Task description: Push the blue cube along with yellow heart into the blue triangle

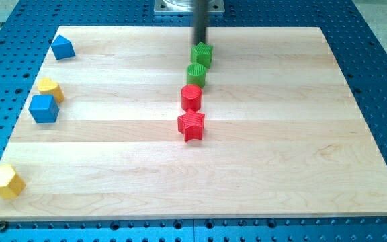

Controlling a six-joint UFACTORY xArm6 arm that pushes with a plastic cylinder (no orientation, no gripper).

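The blue cube (pixel 44 108) sits near the view's left edge of the wooden board. The yellow heart (pixel 50 88) touches it just above and to the right. The blue triangle (pixel 62 48) lies at the view's top left corner, apart from both. My tip (pixel 199 43) is at the view's top centre, just above the green star (pixel 202 54), far to the right of the blue cube and the yellow heart.
Below the green star stand a green cylinder (pixel 196 74), a red cylinder (pixel 191 97) and a red star (pixel 191 125) in a column. A yellow hexagon (pixel 5 181) sits at the bottom left corner. The board (pixel 281 154) lies on a blue perforated table.
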